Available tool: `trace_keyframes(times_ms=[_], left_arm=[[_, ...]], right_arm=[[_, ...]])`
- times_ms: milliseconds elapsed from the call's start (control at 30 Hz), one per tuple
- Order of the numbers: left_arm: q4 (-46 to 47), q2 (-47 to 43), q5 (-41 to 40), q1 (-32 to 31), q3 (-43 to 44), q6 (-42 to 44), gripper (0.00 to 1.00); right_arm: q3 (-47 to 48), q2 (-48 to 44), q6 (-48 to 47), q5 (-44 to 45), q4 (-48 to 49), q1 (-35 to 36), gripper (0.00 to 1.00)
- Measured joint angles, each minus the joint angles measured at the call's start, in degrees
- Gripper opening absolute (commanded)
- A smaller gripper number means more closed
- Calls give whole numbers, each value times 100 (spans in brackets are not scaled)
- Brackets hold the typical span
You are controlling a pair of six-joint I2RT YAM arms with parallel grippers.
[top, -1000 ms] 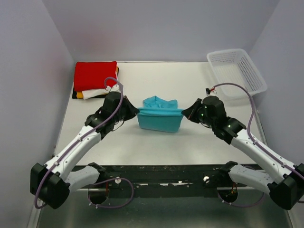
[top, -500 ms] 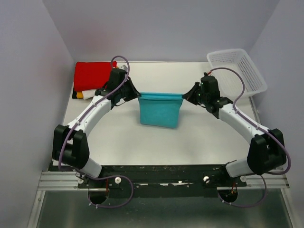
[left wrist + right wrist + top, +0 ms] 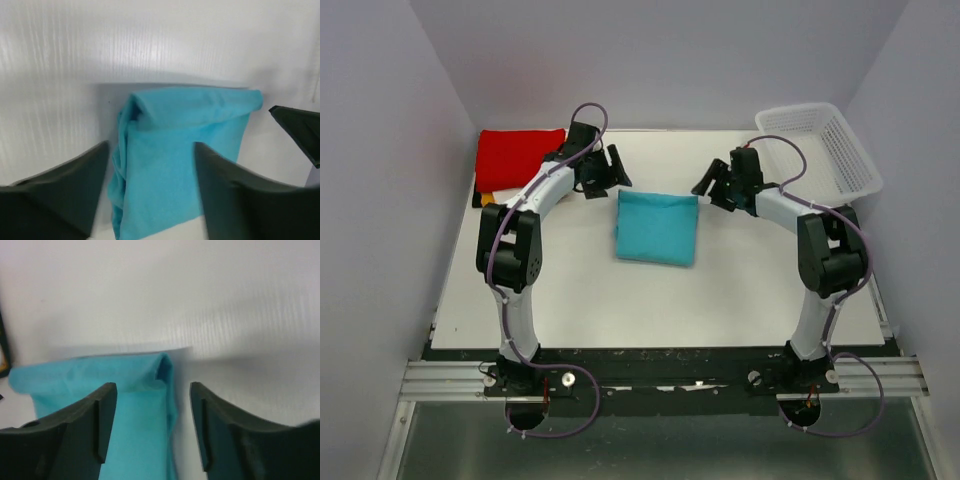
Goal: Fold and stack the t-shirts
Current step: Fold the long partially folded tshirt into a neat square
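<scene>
Red cloth topped the folded pile (image 3: 520,157) at ten o'clock on the table (image 3: 570,300), with slivers of white, yellow-orange and black showing under its near edge. My left pincer (image 3: 612,174) hung just off the eleven o'clock corner of the turquoise t-shirt (image 3: 658,227), its fingers spread wide and gripping nothing. The shirt lay flat at the table's centre as a tidy folded rectangle, well apart from the pile. My right pincer (image 3: 706,186) mirrored the left at the one o'clock corner, likewise spread and empty. The white mesh basket (image 3: 820,150) sat beyond it at two o'clock.

I judged the fold done and the stacking not yet done. In my left wrist view the shirt's nine o'clock edge looked bunched, with several layers loose rather than aligned. To do the job well, I reckoned I should pinch deep enough there to catch every layer, not just the top one. Both pincers ought to close at matching heights and lift together, keeping the cloth taut between them so the rectangle would not sag open. Setting it square on the red, edges matched, seemed the part that needed most care.
</scene>
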Motion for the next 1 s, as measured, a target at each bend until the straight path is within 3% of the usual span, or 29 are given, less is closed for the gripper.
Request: trace_keyframes(times_ms=[100,233,433,567,733,1000], left_arm=[[-267,514,122,136,605,74,98],[-310,463,308,238,605,98,99],[87,-166,953,122,-44,42,99],[474,-184,1440,-101,-249,-59,98],[1141,-205,1792,-431,-1311,-236,99],[2361,-614,2127,-586,-3051,-560,99]], right_arm=[[529,448,-210,-35,-55,-74,100],[616,293,-319,-201,11,-127,100],[-575,-603,13,-1325,1154,-52,100],[-1182,-608,391,-1993,1871,297,100],[-2096,-525,828,-2577,2614,660,100],[-3244,-857,1014,-2693,3224,629,100]])
